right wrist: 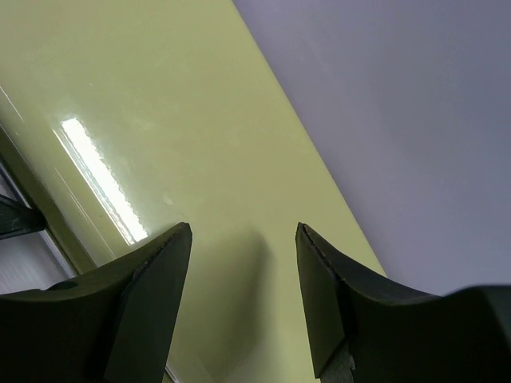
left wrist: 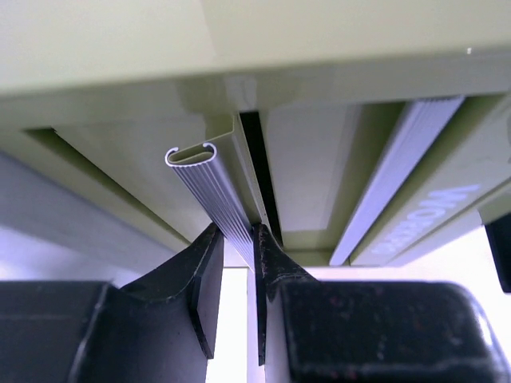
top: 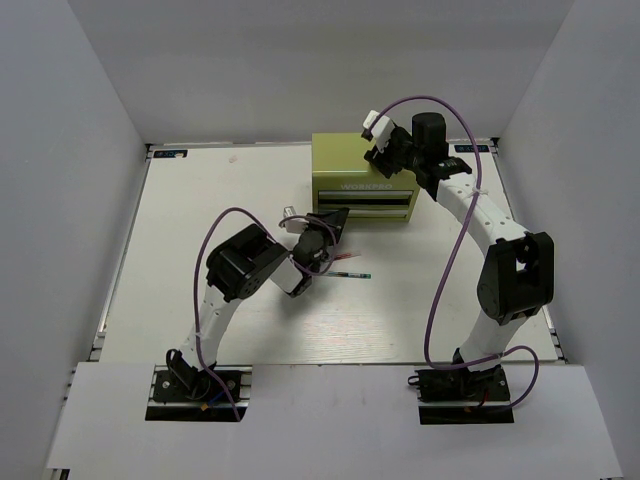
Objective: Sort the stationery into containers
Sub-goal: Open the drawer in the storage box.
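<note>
One drawer handle (left wrist: 200,171) end sits pinched in the left tool (left wrist: 237,239).

Plain pale walls (top: 300,60) enclose a white table (top: 190,210) on three sides, under soft, even light.

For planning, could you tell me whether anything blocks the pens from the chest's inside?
Yes: the lower drawer of the chest is only slightly open, with the pens outside; the left claw is shut on a drawer handle.
</note>
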Controlling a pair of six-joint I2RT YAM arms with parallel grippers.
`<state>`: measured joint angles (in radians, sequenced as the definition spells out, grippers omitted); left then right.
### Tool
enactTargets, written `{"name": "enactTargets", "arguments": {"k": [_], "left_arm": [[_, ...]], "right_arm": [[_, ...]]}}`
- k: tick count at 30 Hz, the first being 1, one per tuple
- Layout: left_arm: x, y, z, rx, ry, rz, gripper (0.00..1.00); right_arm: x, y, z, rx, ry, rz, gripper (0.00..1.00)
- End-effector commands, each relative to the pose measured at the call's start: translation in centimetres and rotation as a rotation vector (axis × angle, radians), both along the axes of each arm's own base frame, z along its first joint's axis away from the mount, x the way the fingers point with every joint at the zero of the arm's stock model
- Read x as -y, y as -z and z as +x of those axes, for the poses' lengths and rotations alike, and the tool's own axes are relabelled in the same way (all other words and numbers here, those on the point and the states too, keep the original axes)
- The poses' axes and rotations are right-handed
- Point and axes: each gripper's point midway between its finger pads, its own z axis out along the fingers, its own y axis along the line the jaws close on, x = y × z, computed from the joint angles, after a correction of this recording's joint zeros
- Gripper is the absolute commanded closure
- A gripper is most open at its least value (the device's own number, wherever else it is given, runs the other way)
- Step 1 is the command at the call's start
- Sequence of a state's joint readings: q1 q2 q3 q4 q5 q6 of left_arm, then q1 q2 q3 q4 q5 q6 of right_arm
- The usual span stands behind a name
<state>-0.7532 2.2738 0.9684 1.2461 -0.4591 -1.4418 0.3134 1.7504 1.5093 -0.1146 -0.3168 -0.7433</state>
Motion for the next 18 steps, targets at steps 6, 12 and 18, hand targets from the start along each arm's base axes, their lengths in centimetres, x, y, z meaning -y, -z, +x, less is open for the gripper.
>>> {"name": "enactTargets", "arguments": {"k": [6,12,18], "left_arm": [[-0.7,-1.5,-1.4,0.008,0.021,0.018,0.82],[-0.5,-1.2,-3.0,-0.012,0.071,0.036,0.82],[-0.7,-1.6,-3.5,-0.028,0.081,0.050,0.83]], "right_arm": [[1.0,3.5,-0.7,-0.127,0.023,-0.048,0.38],[1.0,3.7,-0.8,-0.135,0.023,-0.049,0.38],[0.9,3.8,-1.0,-0.144,0.024,-0.048,0.38]]}}
